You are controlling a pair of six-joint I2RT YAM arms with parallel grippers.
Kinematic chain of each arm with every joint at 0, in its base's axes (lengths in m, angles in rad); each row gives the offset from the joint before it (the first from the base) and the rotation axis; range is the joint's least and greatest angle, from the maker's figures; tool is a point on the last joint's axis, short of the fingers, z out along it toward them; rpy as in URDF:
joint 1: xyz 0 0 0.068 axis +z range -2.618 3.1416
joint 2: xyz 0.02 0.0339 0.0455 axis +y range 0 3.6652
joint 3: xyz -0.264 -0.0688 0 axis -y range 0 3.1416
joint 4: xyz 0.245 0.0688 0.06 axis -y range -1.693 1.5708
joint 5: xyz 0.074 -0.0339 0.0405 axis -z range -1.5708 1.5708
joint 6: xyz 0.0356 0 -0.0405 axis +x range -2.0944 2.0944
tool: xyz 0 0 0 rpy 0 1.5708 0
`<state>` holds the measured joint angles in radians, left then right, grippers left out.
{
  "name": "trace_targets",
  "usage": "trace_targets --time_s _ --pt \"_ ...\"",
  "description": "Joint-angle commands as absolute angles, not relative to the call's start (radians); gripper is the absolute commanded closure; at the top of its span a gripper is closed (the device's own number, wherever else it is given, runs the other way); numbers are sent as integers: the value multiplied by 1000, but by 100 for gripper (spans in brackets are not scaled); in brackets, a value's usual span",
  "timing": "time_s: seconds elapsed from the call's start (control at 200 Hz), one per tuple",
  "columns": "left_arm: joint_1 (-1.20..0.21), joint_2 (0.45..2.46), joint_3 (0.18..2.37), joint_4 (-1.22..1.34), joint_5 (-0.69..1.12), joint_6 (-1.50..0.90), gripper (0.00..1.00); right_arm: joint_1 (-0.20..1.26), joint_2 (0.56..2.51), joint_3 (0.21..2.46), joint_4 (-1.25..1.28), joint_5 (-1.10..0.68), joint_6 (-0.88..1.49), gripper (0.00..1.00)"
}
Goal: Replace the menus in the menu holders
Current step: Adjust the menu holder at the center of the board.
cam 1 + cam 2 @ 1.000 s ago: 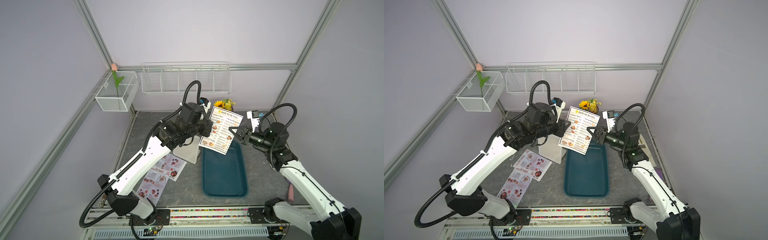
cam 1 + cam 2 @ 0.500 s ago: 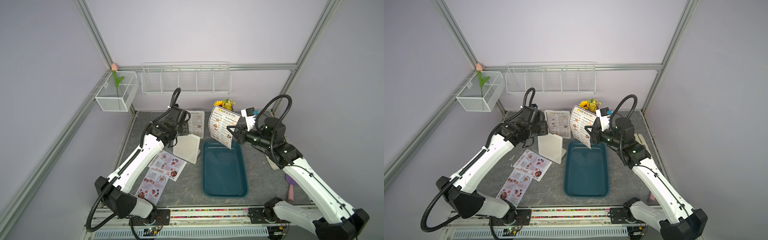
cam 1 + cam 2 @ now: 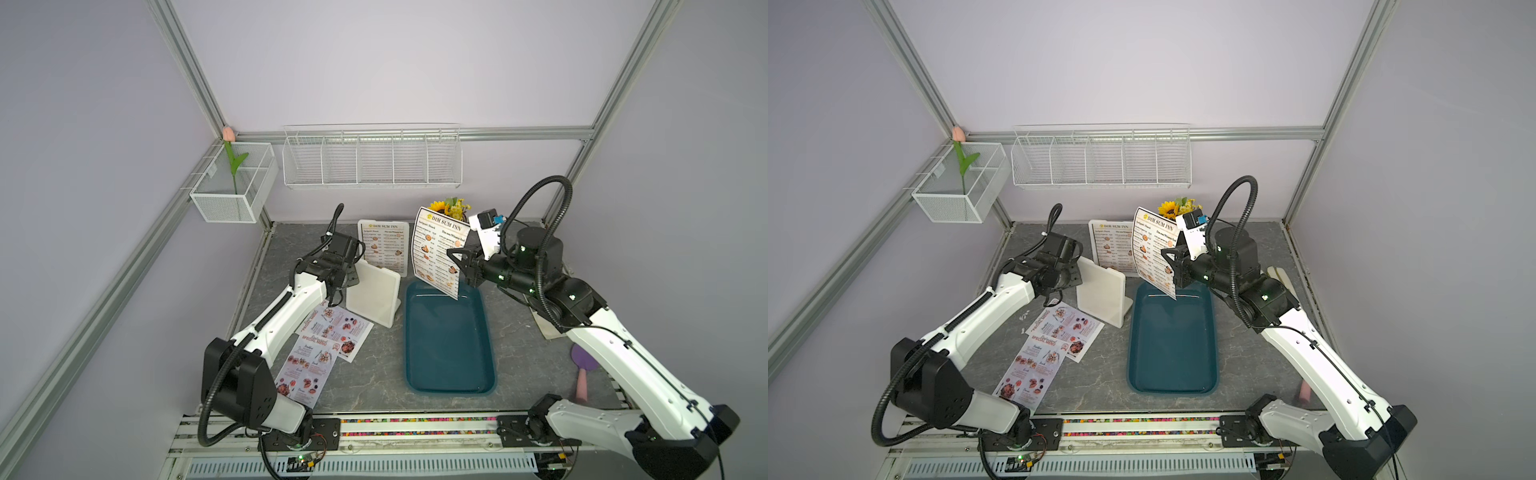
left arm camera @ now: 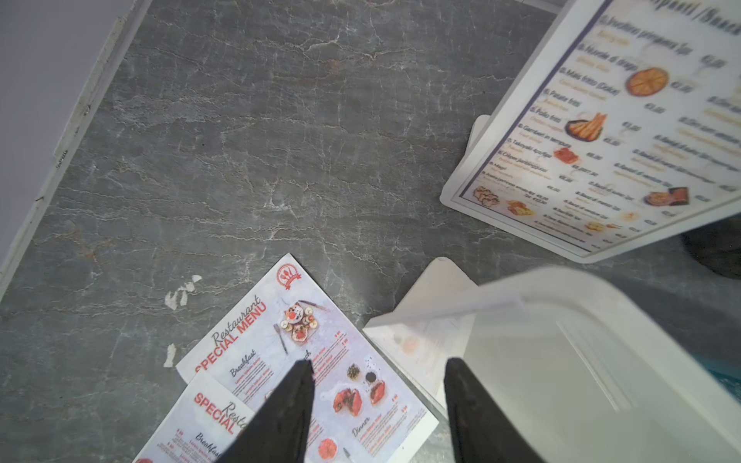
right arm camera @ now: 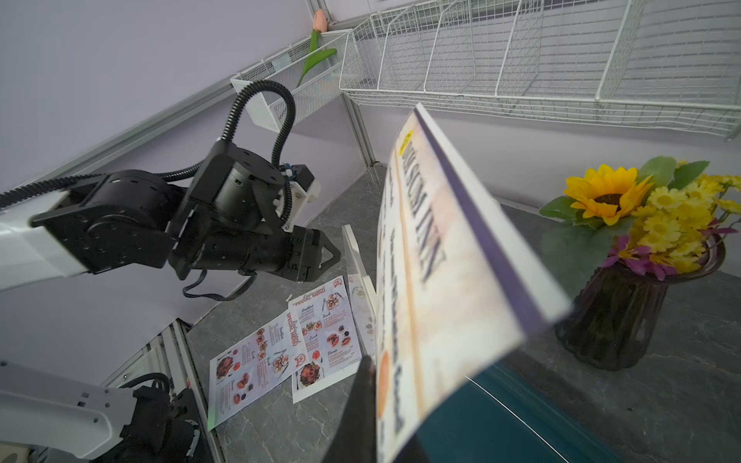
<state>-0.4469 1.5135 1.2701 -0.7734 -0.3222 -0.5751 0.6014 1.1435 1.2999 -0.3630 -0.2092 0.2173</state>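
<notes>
Top views both show a dark teal tray (image 3: 451,353) mid-table. Nearest, left of the tray's near half, two SPECIAL MENU sheets (image 3: 307,368) lie flat and overlapping. Farther on, just left of the tray's far corner, stands an empty menu holder (image 3: 372,297). The left gripper (image 4: 377,362) hovers at the holder's outer side, jaws apart, holding nothing. Over the tray's far end the right gripper (image 3: 454,261) is clamped on the edge of a DIM SUM INN menu (image 3: 434,253), which hangs upright and curved. Beyond the tray's far left corner a second menu holder (image 3: 384,249) stands with a DIM SUM INN sheet inside. Flowers (image 3: 451,206) sit farthest back.
</notes>
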Motion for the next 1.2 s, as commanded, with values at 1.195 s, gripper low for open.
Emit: trace_targets --time_s 1.195 --pt "-434 1414 1309 -782 -250 -519 41 728 1382 1501 -285 -150 259 93"
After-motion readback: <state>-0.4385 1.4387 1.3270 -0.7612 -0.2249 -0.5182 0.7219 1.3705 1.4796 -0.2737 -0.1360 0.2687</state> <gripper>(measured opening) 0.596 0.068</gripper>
